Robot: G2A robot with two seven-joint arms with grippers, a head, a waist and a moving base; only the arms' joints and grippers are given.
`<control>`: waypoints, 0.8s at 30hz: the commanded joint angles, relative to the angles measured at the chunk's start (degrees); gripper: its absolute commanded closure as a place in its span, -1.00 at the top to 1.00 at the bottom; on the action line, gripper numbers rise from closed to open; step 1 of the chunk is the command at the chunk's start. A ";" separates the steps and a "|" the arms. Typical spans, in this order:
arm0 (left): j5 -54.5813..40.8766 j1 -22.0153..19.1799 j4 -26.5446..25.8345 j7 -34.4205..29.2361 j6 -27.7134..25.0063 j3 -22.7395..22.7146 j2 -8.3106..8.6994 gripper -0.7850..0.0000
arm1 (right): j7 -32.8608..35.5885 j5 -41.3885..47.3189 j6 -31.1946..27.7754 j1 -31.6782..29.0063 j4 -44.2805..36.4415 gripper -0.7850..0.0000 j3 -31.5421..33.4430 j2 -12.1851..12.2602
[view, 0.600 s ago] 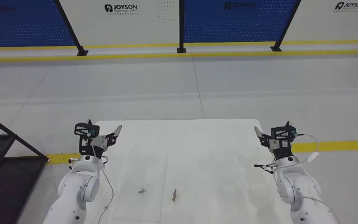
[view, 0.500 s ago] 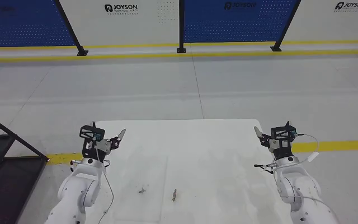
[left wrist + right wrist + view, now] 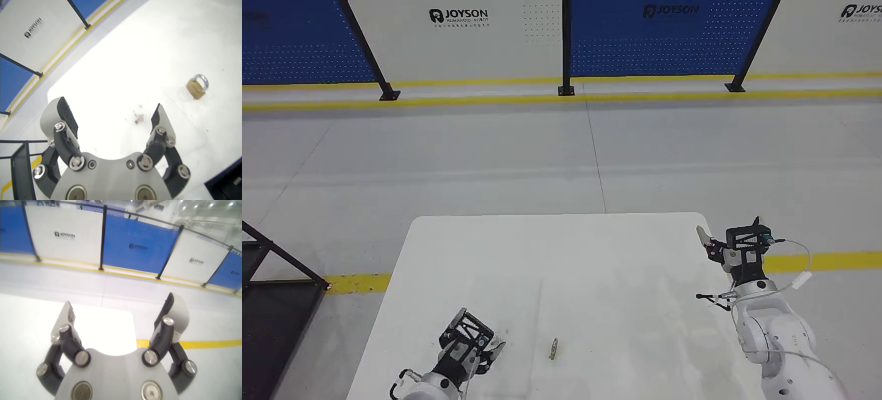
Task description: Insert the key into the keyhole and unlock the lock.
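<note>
Key [image 3: 139, 118] on table [image 3: 622, 270], just ahead of released left tool [image 3: 110, 109]; lock [image 3: 197, 87] apart at 3 o'clock. Right tool [image 3: 119, 301] released, 3 o'clock edge; black rack [image 3: 19, 166], 9 o'clock.

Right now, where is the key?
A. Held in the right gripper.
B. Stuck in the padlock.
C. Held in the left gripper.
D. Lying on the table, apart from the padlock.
D: the left wrist view shows the key lying loose on the table beyond the open left gripper, with the padlock lying apart from it.
</note>
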 commanded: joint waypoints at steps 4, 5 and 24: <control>4.75 -5.01 5.22 -8.20 6.13 6.92 -0.95 1.00 | 0.00 0.00 0.00 0.00 0.00 1.00 0.00 0.00; 6.16 -6.52 6.86 -9.30 8.13 8.71 -1.26 1.00 | 0.00 0.00 0.00 0.00 0.00 1.00 0.00 0.00; 0.83 -14.72 13.18 -16.56 14.07 13.78 -3.32 -0.01 | 0.00 0.00 0.00 0.00 0.00 1.00 0.00 0.00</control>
